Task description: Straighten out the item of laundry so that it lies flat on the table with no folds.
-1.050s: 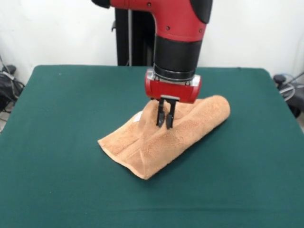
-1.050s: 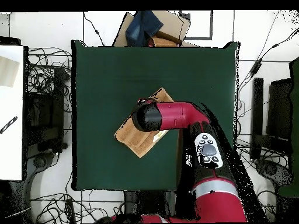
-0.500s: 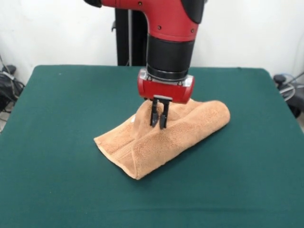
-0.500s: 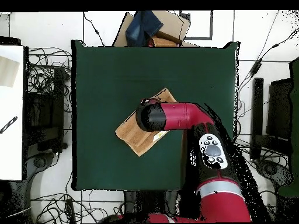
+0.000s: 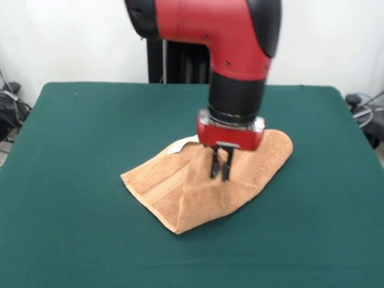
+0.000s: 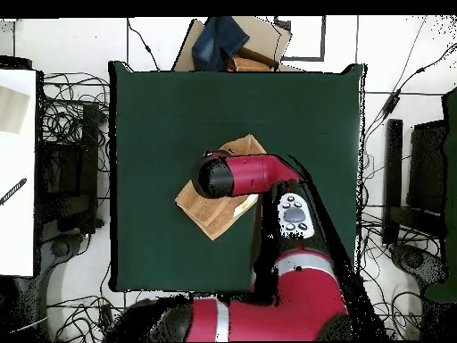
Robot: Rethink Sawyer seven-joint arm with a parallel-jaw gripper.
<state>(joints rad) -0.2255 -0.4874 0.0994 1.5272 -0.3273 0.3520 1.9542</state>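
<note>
The orange-tan towel, the item of laundry (image 5: 180, 192) (image 6: 207, 213), lies rumpled and partly folded over itself near the middle of the dark green table (image 5: 72, 156) (image 6: 161, 116). A small white label (image 5: 180, 145) shows at its far edge. My gripper (image 5: 220, 174) hangs straight down over the towel's middle, its two dark fingers close together and pinching a raised ridge of the cloth. In the overhead view the arm's red and black wrist (image 6: 219, 176) covers the gripper and much of the towel.
Green table surface surrounds the towel on all sides. Beyond the table's edge, a brown box with a blue cloth (image 6: 234, 43) shows in the overhead view, and cables (image 6: 62, 116) lie on the floor around the table.
The gripper has moved to the right in the front view and toward the near edge, dragging the pinched ridge of towel with it. The towel's folds have shifted.
</note>
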